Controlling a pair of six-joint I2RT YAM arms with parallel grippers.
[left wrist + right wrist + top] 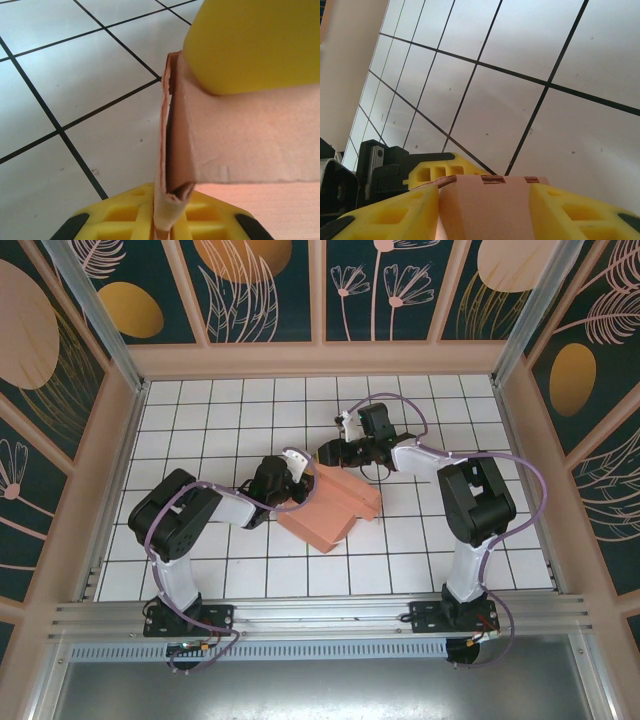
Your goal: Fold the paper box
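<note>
The white table (200, 550), ruled into square tiles by black lines, carries everything. From its near edge the left arm (180, 525) and the right arm (470, 500) both bend in toward the middle. The paper box (330, 508) lies there on the table between them, a salmon-pink, partly folded piece with one corner pointing toward the arm bases.

The left hand (297, 472) is at the box's far left edge. The right hand (335, 452) is at its far edge, just beside the left hand.

In the left wrist view, the left hand's yellow fingers (115, 215) are pressed together on a thin doubled flap that stands upright between them, crumpled at the bottom. In the right wrist view, the right hand's yellow fingers (395, 215) stand partly apart and are closing on a broad pink panel, which shows in the gap between them.
</note>
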